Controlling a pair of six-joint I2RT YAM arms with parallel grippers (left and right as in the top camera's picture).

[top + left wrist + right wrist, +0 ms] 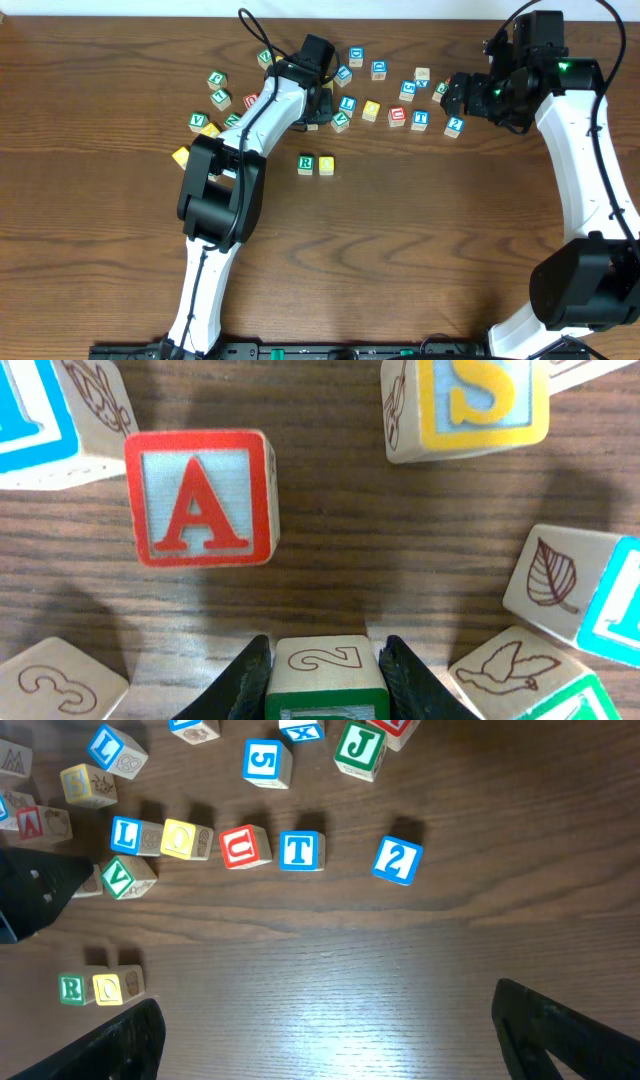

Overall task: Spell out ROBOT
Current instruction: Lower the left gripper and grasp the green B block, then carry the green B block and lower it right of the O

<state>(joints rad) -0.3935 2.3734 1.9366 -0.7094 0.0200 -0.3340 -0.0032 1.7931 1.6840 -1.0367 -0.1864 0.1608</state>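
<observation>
**A:** From overhead, where do the letters stand?

**B:** The green R cube (306, 163) and a yellow cube (326, 165) sit side by side, nearly touching, on the bench (420, 250) below the scattered row. The blue T cube (420, 119) lies in that row to the right, next to a red cube (397, 116). A second yellow cube (371, 110) is just left of the red one. The left arm (250, 120) reaches up into the cluster and hides what its jaws are at. The right arm (575, 150) hangs over the row's right end.

**A:** And the left wrist view?

**B:** It shows what the overhead hides. The left jaws have their dark fingers (250, 680) against both sides of a green-framed cube (325, 670), with no gap visible. Its top side bears an outlined 2. The green face is cut by the picture's edge, so its letter cannot be read. A red A cube (203, 497) stands apart ahead.

**A:** The right wrist?

**B:** Here the letters read. The yellow cube beside R carries an O. So does the second yellow cube, which sits between a blue L cube (125, 835) and the red cube, a U. The T is a blue letter in a blue frame, upright. The right jaws stand wide with nothing between them, over the bench below the row.
</observation>
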